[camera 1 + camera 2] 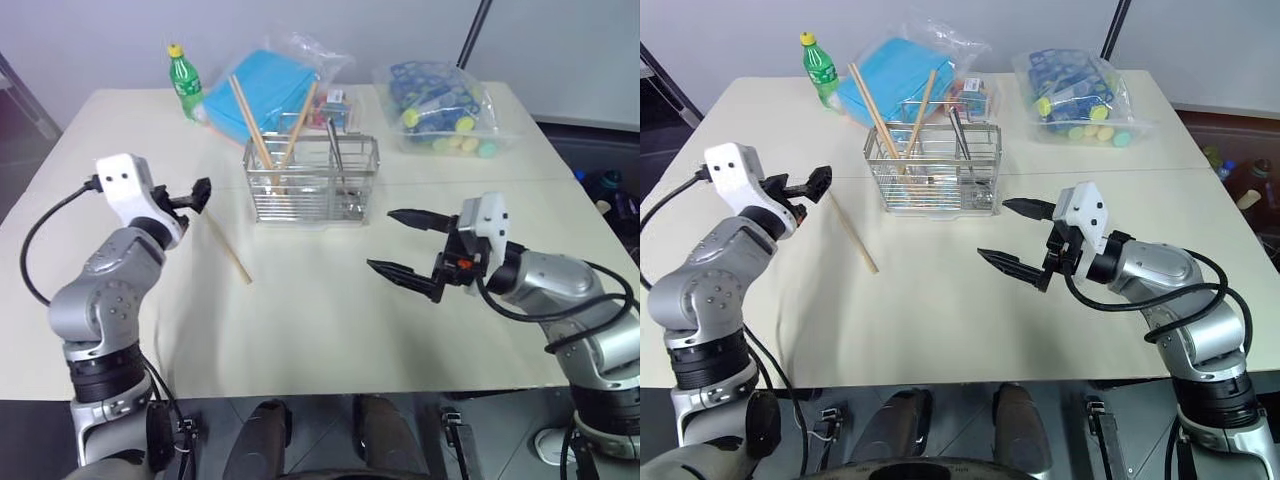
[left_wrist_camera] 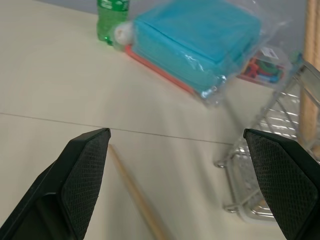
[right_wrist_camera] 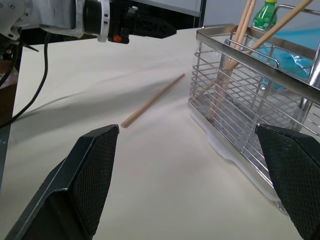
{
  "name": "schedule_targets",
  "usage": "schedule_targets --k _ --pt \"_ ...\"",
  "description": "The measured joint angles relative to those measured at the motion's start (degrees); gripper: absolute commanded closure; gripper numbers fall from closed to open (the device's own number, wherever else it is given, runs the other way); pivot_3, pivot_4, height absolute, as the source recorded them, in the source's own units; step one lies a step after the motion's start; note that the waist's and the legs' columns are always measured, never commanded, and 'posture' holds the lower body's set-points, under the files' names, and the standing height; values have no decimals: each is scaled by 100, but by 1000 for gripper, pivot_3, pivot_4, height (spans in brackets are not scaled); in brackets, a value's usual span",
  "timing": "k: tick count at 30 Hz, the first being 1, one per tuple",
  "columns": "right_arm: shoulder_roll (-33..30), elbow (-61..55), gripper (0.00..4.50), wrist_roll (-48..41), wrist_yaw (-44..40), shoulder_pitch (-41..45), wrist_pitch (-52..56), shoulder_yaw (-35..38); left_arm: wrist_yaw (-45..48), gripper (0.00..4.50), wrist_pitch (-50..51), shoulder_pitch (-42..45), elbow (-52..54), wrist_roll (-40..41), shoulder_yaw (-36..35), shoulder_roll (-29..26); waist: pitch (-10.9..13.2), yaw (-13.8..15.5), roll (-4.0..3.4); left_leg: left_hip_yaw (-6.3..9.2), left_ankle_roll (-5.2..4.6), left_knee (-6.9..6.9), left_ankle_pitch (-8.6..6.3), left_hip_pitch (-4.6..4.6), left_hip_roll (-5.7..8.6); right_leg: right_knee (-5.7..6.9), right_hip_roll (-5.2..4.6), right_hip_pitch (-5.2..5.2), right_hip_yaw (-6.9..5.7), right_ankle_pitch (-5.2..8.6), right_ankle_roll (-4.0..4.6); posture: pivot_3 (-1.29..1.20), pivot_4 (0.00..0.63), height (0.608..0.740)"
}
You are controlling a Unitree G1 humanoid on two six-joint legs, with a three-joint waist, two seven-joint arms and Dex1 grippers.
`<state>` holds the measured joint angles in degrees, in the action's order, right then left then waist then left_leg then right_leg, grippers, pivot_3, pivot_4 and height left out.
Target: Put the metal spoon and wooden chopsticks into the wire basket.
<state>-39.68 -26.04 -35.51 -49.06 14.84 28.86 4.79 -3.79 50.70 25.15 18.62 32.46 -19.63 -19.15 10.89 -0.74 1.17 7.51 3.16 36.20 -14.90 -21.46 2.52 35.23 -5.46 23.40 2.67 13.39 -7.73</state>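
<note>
The tabletop [image 1: 320,330] is carrying the wire basket [image 1: 312,180], which is holding leaning wooden chopsticks [image 1: 250,115] and the metal spoon [image 1: 337,160] (upright, right compartment). One loose chopstick [image 1: 228,248] is lying just left of it. Both the left gripper [image 1: 196,195] and right gripper [image 1: 405,245] are hovering, jaws wide, empty

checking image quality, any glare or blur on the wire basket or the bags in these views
Left eye view: window glare on the clear bags; wire basket crisp. Left wrist view: the basket's near corner is soft, and the loose chopstick blurs.
</note>
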Motion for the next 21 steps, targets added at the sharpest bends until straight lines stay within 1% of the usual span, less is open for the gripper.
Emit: schedule_targets --k 4,7,10,16,21 --pt "-19 34 0 -54 -71 97 91 0 -504 23 103 -4 5 -421 306 357 0 7 0 0 0 1 0 -1 0 -1 0 0 0 0 0 0 150 740" --pt "-21 32 0 -75 -75 110 142 0 -927 23 255 62 -111 -701 312 623 0 13 0 0 0 1 0 -2 0 -1 0 0 0 0 0 0 150 740" --pt "-97 16 0 -87 -91 97 222 3 -1280 23 288 310 -479 -999 309 818 0 21 1 0 0 2 0 -3 2 -2 0 -1 -1 0 0 0 150 740" --pt "-197 -87 0 -155 -103 64 322 54 -1425 23 245 562 -1141 -1422 481 1086 -1 17 1 -1 0 2 0 -4 2 -4 -1 0 -1 0 0 0 150 740" --pt "-199 -198 0 -183 -55 -29 335 76 -1588 23 224 835 -1710 -1700 468 1302 -1 10 2 -1 0 1 0 -4 2 -4 0 0 -1 0 -1 0 150 740"
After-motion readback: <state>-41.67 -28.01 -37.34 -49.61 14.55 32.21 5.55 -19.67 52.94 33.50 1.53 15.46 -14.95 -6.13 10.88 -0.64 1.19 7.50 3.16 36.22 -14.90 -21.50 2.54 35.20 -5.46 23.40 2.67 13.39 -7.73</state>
